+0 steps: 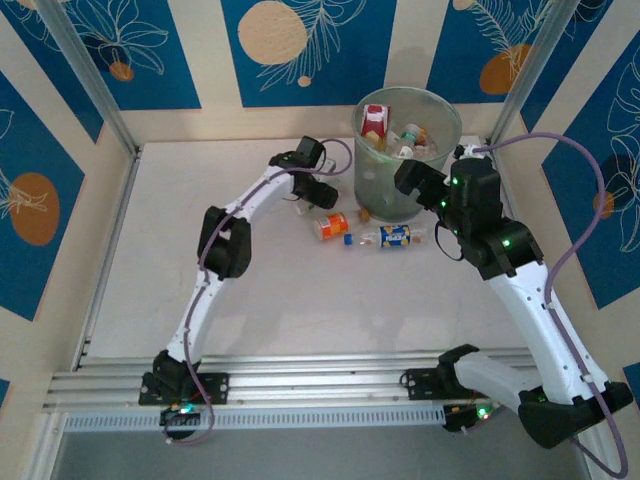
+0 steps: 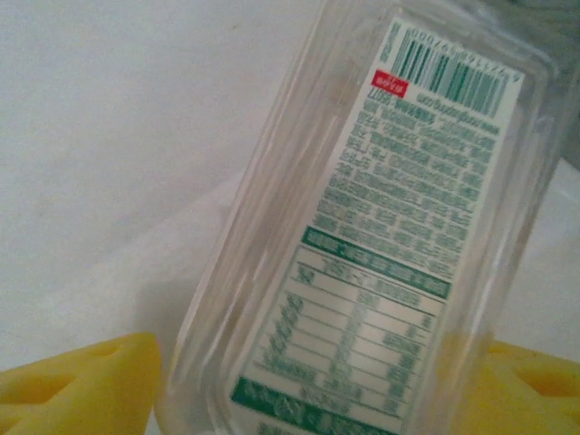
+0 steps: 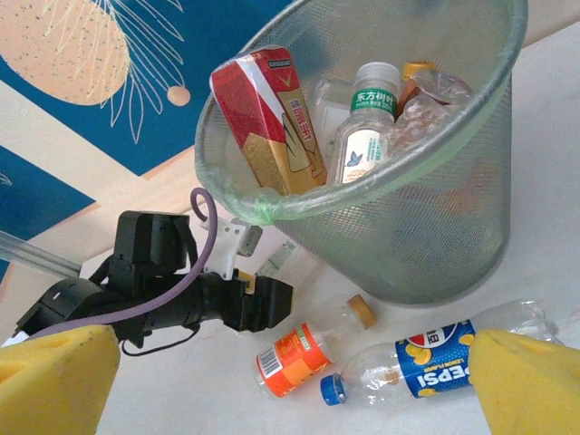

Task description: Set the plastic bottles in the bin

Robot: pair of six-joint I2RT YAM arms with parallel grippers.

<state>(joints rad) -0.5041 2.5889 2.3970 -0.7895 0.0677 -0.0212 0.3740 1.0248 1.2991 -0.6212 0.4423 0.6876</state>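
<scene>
My left gripper [image 2: 304, 394] has its yellow pads [image 2: 82, 390] pressed against both sides of a clear plastic bottle [image 2: 381, 227] with a white and green label. This bottle lies on the table beside the foot of the bin [image 1: 385, 195]. From above, the left gripper [image 1: 318, 195] is just left of the bin. An orange-labelled bottle [image 1: 332, 226] and a blue Pepsi bottle [image 1: 395, 236] lie in front of the bin. My right gripper [image 3: 290, 399] hangs open above these two, with nothing between its fingers. The bin [image 3: 426, 227] holds several bottles [image 3: 362, 136].
A red and gold carton [image 3: 272, 118] leans inside the bin. Patterned blue and cream walls and metal posts [image 1: 85, 80] close in the white table. The left arm's purple cable [image 3: 195, 263] loops beside the bin. An aluminium rail [image 1: 300, 385] runs along the near edge.
</scene>
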